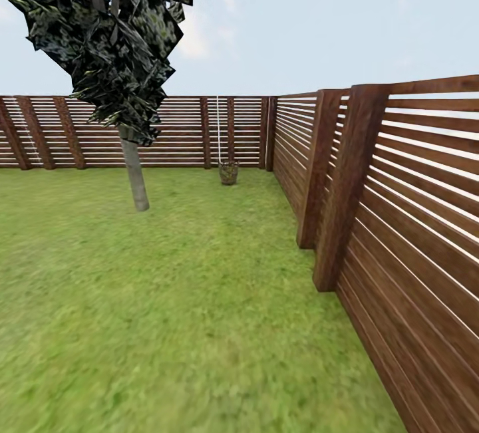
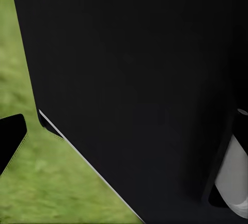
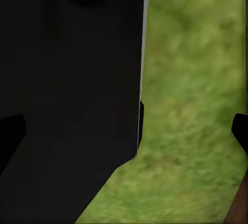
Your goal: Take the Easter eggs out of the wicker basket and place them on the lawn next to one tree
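Note:
The wicker basket (image 1: 228, 172) stands far off on the lawn (image 1: 166, 300), close to the corner of the fence. It is too small and distant for me to make out the Easter eggs. In the right wrist view my right gripper (image 3: 124, 136) is open, one dark fingertip (image 3: 10, 133) at each side of the picture, with grass and a black part of the robot behind it. In the left wrist view my left gripper (image 2: 124, 136) also looks open, one fingertip (image 2: 9, 139) showing over grass; nothing is held.
A brown slatted fence (image 1: 412, 220) runs along the right, close by, and across the back. A small tree with a thin leaning grey trunk (image 1: 136, 180) and dark foliage stands left of the basket. Open grass stretches between me and both.

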### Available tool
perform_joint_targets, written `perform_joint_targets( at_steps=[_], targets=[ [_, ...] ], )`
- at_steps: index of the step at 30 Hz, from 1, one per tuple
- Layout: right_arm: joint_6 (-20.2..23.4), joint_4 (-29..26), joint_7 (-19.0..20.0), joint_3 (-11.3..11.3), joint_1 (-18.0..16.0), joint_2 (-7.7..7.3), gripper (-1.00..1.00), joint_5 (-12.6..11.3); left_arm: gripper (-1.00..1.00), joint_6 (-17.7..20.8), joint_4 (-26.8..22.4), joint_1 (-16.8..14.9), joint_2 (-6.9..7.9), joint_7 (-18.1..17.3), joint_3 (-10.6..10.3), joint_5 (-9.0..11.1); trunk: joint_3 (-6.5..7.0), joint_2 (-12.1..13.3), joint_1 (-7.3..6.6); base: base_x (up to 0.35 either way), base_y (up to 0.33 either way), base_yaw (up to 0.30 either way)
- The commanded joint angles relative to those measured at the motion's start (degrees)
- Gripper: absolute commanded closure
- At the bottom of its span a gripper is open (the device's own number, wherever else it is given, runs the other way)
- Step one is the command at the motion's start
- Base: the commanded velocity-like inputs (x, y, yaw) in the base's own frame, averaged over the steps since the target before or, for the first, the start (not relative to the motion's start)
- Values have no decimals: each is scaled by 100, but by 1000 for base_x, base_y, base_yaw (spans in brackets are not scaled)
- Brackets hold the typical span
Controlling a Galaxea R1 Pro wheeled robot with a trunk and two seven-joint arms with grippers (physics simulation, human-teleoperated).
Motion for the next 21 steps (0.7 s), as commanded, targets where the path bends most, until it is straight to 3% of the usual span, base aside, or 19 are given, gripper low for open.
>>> perform_joint_targets(
  at_steps=[1, 21],
  targets=[
    [-3, 1, -1, 1, -1, -1, -100, 8, -100, -3, -11, 4, 0, -1, -2, -3, -3, -1, 4, 339, 0, 0],
    [-3, 1, -1, -7, -1, -1, -100, 4, -100, -3, -8, 4, 0, -1, -2, -3, -3, -1, 4, 339, 0, 0]
  ],
)
